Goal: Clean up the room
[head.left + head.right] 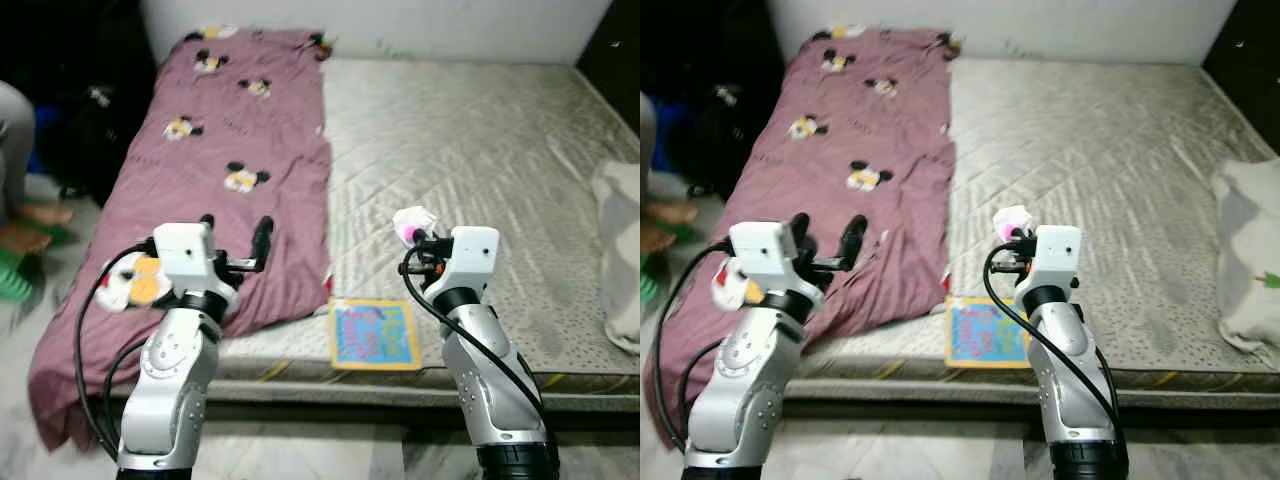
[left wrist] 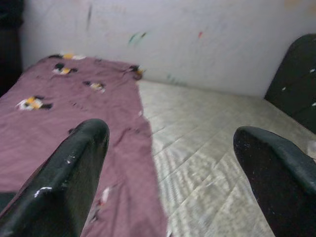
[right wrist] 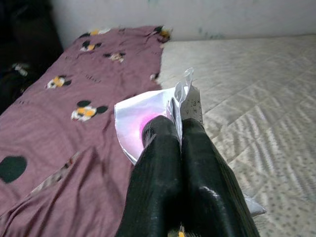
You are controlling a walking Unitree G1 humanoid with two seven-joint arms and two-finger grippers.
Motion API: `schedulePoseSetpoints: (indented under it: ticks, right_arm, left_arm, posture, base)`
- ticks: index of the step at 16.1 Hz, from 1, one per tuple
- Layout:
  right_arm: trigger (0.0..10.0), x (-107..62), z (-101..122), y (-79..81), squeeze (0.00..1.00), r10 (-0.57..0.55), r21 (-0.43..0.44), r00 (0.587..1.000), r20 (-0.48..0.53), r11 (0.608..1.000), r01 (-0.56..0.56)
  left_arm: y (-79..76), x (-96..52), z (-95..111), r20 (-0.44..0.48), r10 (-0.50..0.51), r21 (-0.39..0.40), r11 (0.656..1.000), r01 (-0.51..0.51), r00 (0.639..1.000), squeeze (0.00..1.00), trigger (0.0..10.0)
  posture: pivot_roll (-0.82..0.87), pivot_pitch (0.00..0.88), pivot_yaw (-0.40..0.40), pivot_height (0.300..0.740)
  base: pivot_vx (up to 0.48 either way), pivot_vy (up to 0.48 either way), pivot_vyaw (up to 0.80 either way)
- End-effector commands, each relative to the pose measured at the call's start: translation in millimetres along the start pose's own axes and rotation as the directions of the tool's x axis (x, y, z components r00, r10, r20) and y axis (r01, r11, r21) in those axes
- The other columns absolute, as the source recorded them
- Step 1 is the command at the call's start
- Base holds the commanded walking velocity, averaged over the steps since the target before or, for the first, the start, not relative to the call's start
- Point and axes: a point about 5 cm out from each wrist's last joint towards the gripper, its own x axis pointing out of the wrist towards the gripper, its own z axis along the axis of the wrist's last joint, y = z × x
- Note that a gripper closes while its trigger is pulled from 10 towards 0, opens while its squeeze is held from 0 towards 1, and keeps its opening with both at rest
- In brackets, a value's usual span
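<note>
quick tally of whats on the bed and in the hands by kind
maroon cartoon-print sheet: 1
colourful book at the mattress front edge: 1
white pillow at the robot's right edge of the bed: 1
white and pink wrapper pinched in the right hand: 1
left hand, open and holding nothing: 0
total: 4 things

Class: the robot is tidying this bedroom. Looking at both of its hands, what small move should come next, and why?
Probably carry the wrapper away to a bin: the right hand is shut on it above the mattress. The left hand is open over the maroon sheet, free for the book at the mattress edge afterwards.
</note>
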Motion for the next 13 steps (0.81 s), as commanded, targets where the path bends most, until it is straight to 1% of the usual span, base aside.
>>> schedulePoseSetpoints:
  ticks: [1, 2, 3, 13]
  right_arm:
    - [10.0, -0.9, -0.6, -3.7, 0.00, -0.019, -0.002, 1.000, -0.002, 1.000, 0.019]
    - [10.0, -1.0, -0.8, -3.5, 0.00, -0.019, -0.002, 1.000, -0.002, 1.000, 0.019]
    - [10.0, -1.0, -1.2, -3.4, 0.00, -0.017, -0.001, 1.000, -0.003, 1.000, 0.017]
    - [10.0, 0.3, -1.7, -2.8, 0.00, -0.012, -0.012, 1.000, 0.000, 1.000, 0.012]
  left_arm:
    - [-4.0, -1.3, -0.3, -0.005, -0.019, -0.011, 1.000, 0.019, 1.000, 0.00, 10.0]
    - [-4.3, -1.6, -0.4, -0.005, -0.023, -0.014, 1.000, 0.023, 1.000, 0.00, 10.0]
    - [-5.1, -1.9, -0.2, -0.001, -0.030, -0.020, 0.999, 0.030, 1.000, 0.00, 10.0]
    - [-6.0, -1.8, -0.5, -0.001, -0.041, -0.023, 0.999, 0.041, 0.999, 0.00, 10.0]
  posture:
    - [-0.06, 0.098, -0.002, 0.740]
    - [-0.06, 0.097, -0.002, 0.740]
    - [-0.06, 0.096, -0.002, 0.740]
    - [-0.06, 0.085, -0.002, 0.740]
  base:
    - [0.000, 0.000, 0.00]
    - [0.000, 0.000, 0.00]
    - [0.266, 0.000, 0.00]
    - [0.295, 0.000, 0.00]
